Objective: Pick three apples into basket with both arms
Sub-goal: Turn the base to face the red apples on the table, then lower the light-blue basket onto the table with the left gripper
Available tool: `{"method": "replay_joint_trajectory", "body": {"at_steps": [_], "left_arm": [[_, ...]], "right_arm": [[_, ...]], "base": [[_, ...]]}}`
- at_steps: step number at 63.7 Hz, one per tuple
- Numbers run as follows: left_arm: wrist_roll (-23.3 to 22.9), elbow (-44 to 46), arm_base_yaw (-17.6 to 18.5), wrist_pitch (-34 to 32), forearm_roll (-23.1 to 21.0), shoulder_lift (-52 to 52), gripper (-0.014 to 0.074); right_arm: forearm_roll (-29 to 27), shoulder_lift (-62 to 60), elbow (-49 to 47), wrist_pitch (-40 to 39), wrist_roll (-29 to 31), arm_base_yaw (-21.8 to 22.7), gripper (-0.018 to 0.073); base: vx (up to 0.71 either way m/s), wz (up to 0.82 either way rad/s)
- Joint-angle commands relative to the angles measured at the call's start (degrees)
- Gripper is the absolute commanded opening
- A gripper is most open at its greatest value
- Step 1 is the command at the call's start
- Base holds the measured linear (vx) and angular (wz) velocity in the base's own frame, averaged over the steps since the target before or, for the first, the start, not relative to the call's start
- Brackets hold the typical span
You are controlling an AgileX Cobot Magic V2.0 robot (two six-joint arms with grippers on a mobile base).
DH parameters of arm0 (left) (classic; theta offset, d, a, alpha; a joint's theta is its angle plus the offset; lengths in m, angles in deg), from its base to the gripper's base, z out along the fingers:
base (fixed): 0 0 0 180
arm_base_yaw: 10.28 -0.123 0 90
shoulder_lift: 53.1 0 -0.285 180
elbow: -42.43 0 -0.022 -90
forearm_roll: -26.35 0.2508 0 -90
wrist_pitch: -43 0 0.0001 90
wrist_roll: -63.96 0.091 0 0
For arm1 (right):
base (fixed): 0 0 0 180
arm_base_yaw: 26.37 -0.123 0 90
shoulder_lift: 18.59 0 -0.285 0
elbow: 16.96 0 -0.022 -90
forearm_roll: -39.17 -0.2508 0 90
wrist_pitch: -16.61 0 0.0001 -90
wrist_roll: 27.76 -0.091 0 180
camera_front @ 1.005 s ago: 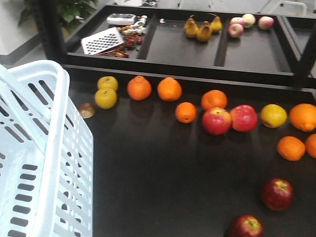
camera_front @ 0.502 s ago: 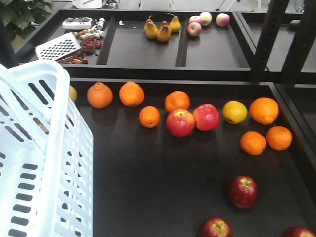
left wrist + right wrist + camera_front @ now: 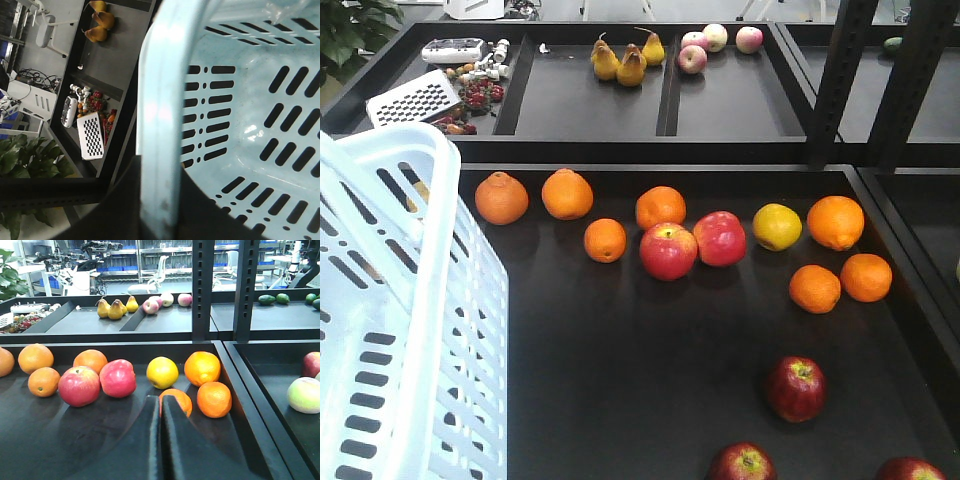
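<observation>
The pale blue-white slotted basket (image 3: 415, 330) fills the left of the front view. In the left wrist view my left gripper (image 3: 159, 200) is shut on the basket's rim (image 3: 160, 115), one black finger on each side, and the basket's inside shows no fruit. Three dark-red apples lie on the black tray at the front right: one (image 3: 795, 388), one (image 3: 742, 464) and one cut off by the frame's edge (image 3: 908, 470). My right gripper (image 3: 161, 400) is shut and empty, low over the tray and pointing at an orange (image 3: 177, 401). Neither gripper shows in the front view.
Two lighter pink-red apples (image 3: 668, 250) (image 3: 720, 238), several oranges (image 3: 835, 222) and a yellow fruit (image 3: 777, 226) lie mid-tray. The back shelf holds pears (image 3: 618, 62), pale apples (image 3: 715, 38) and a grater (image 3: 415, 97). Black posts (image 3: 840, 80) stand at the right.
The whole scene has slid leftward in the front view while the basket keeps its place in the frame. A third dark-red apple has come into view at the bottom right.
</observation>
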Motion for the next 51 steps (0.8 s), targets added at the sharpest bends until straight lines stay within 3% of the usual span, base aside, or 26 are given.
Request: {"method": "replay_joint_trajectory", "body": {"at_steps": [1,51], "left_arm": [[-0.46,1.45,0.29,-4.12,1.83,-0.26,-0.0006],[-0.46,1.45,0.29,-4.12,1.83,-0.26,-0.0006]], "right_arm": [[0.08,-0.38,0.7,-4.35,0.43,0.26,-0.0009],[0.08,-0.38,0.7,-4.35,0.43,0.26,-0.0009]], "base": [[0.0,0.0],[0.0,-0.02]]}}
